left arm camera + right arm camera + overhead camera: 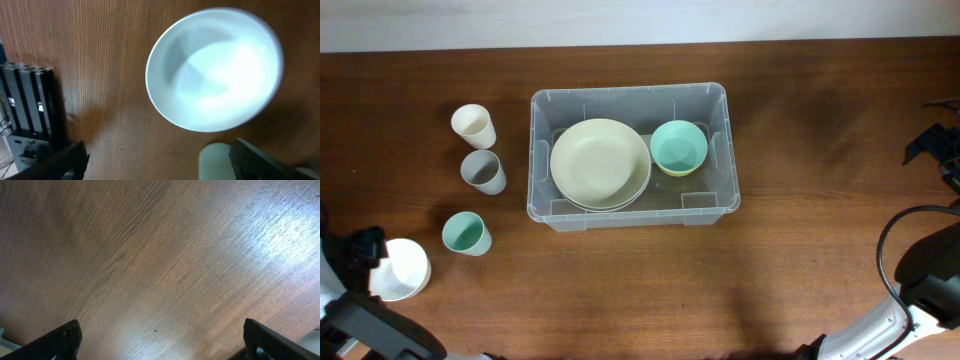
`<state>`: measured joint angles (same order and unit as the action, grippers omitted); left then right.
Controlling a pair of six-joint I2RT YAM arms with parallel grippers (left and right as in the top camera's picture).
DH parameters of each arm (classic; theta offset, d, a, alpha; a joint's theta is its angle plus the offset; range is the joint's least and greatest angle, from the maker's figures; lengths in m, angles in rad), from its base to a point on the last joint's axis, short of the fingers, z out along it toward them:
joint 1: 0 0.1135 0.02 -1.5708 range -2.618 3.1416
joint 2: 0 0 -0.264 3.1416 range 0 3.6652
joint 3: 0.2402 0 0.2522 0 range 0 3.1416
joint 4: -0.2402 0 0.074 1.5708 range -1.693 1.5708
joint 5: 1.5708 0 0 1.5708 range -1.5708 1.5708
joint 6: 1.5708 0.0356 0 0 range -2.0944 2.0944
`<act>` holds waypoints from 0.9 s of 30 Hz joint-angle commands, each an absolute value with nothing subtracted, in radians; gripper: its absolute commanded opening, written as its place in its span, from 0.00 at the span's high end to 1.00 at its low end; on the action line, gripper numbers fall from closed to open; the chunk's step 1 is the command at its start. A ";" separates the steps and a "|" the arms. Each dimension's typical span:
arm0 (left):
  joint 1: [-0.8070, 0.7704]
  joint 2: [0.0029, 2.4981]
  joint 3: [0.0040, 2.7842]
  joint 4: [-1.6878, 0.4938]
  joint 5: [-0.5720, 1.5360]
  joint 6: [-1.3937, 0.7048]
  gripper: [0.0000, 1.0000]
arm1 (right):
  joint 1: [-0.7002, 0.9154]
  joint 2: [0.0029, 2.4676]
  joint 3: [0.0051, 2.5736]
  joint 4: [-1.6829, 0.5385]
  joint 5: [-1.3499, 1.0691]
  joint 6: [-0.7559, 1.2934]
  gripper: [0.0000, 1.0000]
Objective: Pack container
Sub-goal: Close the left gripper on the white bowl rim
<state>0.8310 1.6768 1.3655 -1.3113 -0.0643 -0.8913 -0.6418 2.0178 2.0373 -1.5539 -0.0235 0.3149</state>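
The large clear plastic container (620, 92) with round corners sits in the middle of the brown wooden surface (820, 200). Some things are already inside it. A stack of pale yellow round plates (600, 163) lies in the left part. A small mint green bowl (678, 146) sits just beside the plates, in the right part. It looks like it rests in a yellow bowl (672, 173), but only a thin edge of that shows.

Four things are not packed yet. They are all to the left of the container. A cream cup (473, 125), a grey cup (483, 171) and a mint green cup (466, 233) stand in a row, each a little apart. A white round bowl (398, 268) sits right way up near the front left corner.

The left claw (159, 150) is spread wide and has nothing in it. The white bowl lies just ahead of it, not between its fingers. The right claw (161, 327) is spread wide too, and only bare wood shows under it.

I think the job is about half done. The plates and small bowls are in, and the three cups and the white bowl are left. The left claw is nearest the white bowl, so that one may go in next.
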 commanded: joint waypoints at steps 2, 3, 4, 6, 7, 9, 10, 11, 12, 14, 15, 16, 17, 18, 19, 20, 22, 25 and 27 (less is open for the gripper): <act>0.834 1.654 1.270 -1.264 -0.076 -0.942 0.08 | -0.642 1.994 2.035 -1.553 -0.015 0.322 0.01; 0.834 1.654 1.255 -1.244 -0.076 -0.942 0.07 | -0.642 1.994 2.035 -1.552 -0.015 0.322 0.01; 0.834 1.654 1.243 -1.227 -0.076 -0.942 0.07 | -0.642 1.994 2.035 -1.552 -0.015 0.322 0.01; 0.834 1.654 1.222 -1.200 -0.076 -0.942 0.07 | -0.642 1.994 2.035 -1.552 -0.015 0.322 0.01; 0.834 1.654 1.212 -1.185 -0.076 -0.942 0.07 | -0.642 1.994 2.035 -1.553 -0.015 0.322 0.01; 0.834 1.654 1.197 -1.169 -0.076 -0.942 0.07 | -0.642 1.994 2.035 -1.552 -0.015 0.322 0.01; 0.834 1.654 1.188 -1.160 -0.076 -0.942 0.07 | -0.642 1.994 2.035 -1.552 -0.015 0.322 0.01; 0.834 1.654 1.180 -1.150 -0.078 -0.942 0.07 | -0.642 1.994 2.035 -1.552 -0.015 0.322 0.01; 0.834 1.654 1.171 -1.139 -0.081 -0.942 0.07 | -0.642 1.994 2.035 -1.552 -0.015 0.322 0.01; 0.834 1.654 1.148 -1.106 -0.088 -0.942 0.07 | -0.642 1.994 2.035 -1.552 -0.015 0.322 0.01; 0.834 1.654 1.137 -1.090 -0.088 -0.942 0.07 | -0.642 1.994 2.035 -1.552 -0.015 0.323 0.01; 0.834 1.654 1.124 -1.070 -0.087 -0.942 0.07 | -0.642 1.994 2.035 -1.552 -0.015 0.322 0.01; 0.834 1.654 1.113 -1.053 -0.087 -0.942 0.07 | -0.642 1.994 2.035 -1.552 -0.015 0.322 0.01; 0.834 1.654 1.102 -1.039 -0.087 -0.942 0.07 | -0.642 1.994 2.035 -1.552 -0.015 0.322 0.01; 0.834 1.654 1.090 -1.024 -0.087 -0.942 0.07 | -0.642 1.994 2.035 -1.552 -0.015 0.322 0.01; 0.834 1.654 1.080 -1.011 -0.087 -0.942 0.07 | -0.642 1.994 2.035 -1.553 -0.015 0.323 0.01; 0.834 1.654 1.062 -0.982 -0.088 -0.942 0.07 | -0.642 1.994 2.035 -1.552 -0.015 0.323 0.01; 0.834 1.655 1.039 -0.944 -0.087 -0.942 0.07 | -0.642 1.994 2.035 -1.552 -0.015 0.322 0.01; 0.834 1.655 1.021 -0.922 -0.087 -0.942 0.07 | -0.642 1.994 2.035 -1.552 -0.015 0.322 0.01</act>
<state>0.8310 1.6752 1.0492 -0.9409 -0.0719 -0.9325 -0.6418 2.0178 2.0373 -1.5539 -0.0235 0.3145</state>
